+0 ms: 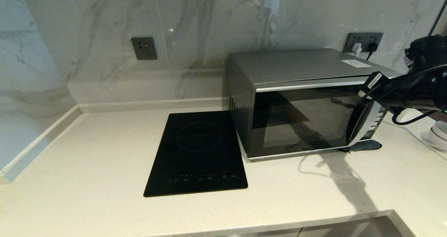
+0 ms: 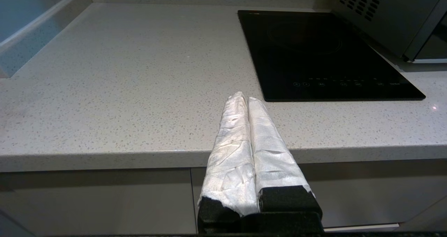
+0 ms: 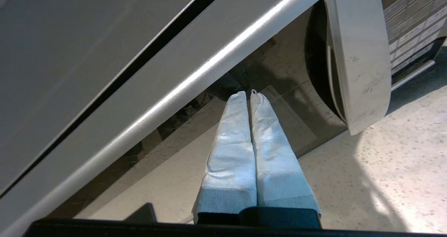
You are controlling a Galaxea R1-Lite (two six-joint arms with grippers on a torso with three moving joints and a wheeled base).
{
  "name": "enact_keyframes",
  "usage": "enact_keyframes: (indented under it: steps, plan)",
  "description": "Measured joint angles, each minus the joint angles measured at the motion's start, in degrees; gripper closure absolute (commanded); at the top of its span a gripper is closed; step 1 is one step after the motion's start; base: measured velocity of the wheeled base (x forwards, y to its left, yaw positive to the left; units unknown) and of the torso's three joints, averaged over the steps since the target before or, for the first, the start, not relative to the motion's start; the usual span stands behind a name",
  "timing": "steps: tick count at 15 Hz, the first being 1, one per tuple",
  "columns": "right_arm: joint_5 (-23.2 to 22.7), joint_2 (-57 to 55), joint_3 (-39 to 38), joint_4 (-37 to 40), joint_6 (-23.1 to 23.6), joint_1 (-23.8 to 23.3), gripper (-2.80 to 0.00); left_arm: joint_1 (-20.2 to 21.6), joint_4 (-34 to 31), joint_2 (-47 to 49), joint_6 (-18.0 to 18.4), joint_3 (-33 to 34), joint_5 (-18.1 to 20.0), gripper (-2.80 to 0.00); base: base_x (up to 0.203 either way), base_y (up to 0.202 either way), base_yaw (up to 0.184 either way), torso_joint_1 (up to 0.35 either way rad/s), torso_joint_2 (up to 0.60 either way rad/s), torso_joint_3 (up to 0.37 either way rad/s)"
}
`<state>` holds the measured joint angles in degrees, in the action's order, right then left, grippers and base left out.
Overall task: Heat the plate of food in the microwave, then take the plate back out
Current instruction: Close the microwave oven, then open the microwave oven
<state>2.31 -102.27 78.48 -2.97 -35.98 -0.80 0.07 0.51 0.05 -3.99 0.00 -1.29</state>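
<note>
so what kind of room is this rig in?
Most likely a home-style kitchen: a speckled stone countertop with a built-in black induction hob, a silver microwave with its door closed beside it, and a marble-look backsplash with wall sockets.

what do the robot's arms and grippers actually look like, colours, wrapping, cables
The right arm is black and bulky, with loose black cables looping beneath it and a small white tag on the black block at the gripper's base. Each gripper has two long tapered fingers wrapped in crinkled white material over black bases: the left gripper looks plain white, the right gripper faintly bluish. The left arm itself isn't shown.
</note>
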Motion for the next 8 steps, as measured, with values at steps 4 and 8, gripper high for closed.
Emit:
enact_keyframes:
  steps: [4,8]
  plan:
    - [-0.27,-0.6,0.51,-0.5,-0.62,0.4,0.0,-0.02,-0.02,0.0,0.01,0.0,0.02,0.0,0.0,0.0,0.0,0.0,0.0,0.0]
    - [-0.3,-0.58,0.43,-0.33,-1.7,0.43,0.0,-0.02,0.0,0.0,0.01,0.0,0.0,0.0,0.0,0.0,0.0,0.0,0.0,0.0]
